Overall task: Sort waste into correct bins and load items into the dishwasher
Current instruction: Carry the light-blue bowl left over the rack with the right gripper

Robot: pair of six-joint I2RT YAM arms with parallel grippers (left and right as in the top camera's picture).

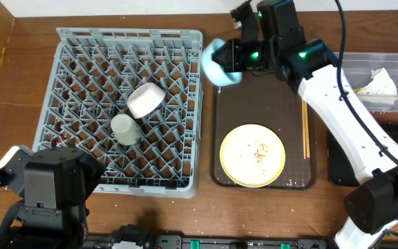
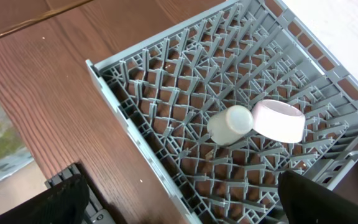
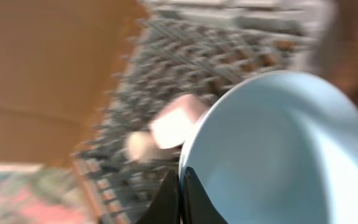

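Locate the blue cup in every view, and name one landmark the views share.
Overhead: blue cup at top centre, between the rack's top right corner and the tray.
Left wrist: not in it.
Right wrist: it fills the right half, its rim pinched by the fingers at the bottom edge.
Shared landmark: the grey rack with the bowl and small cup lying in it, seen in all three views.

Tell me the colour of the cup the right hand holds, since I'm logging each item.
The cup is light blue, clearest in the right wrist view.
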